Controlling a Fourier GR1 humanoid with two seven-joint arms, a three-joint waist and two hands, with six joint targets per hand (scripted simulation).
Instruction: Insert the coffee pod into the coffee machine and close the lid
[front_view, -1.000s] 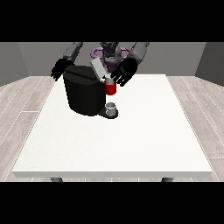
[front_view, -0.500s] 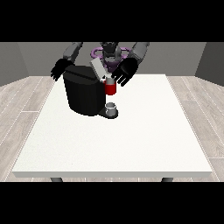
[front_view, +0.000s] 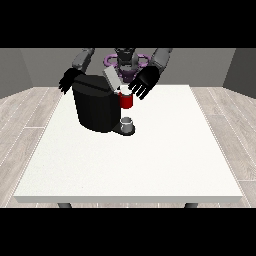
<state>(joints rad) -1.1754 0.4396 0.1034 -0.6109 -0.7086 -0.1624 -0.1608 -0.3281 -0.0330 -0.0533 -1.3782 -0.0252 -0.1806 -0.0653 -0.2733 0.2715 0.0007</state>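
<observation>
A black coffee machine (front_view: 95, 107) stands on the white table (front_view: 150, 160) at the back left. Its grey lid (front_view: 111, 79) is tilted up and open. A red brewing head (front_view: 126, 101) juts out at the machine's right, with a white pod (front_view: 124, 90) on top of it. A small grey cup (front_view: 127, 123) sits on the machine's base below. The hand at the view's right (front_view: 142, 83) hovers just above and right of the pod, fingers spread. The hand at the view's left (front_view: 67, 80) hangs behind the machine's left corner, fingers relaxed.
The table's near and right parts stretch out white towards the camera. The robot's torso (front_view: 126, 62) stands behind the far table edge. Grey wood floor surrounds the table.
</observation>
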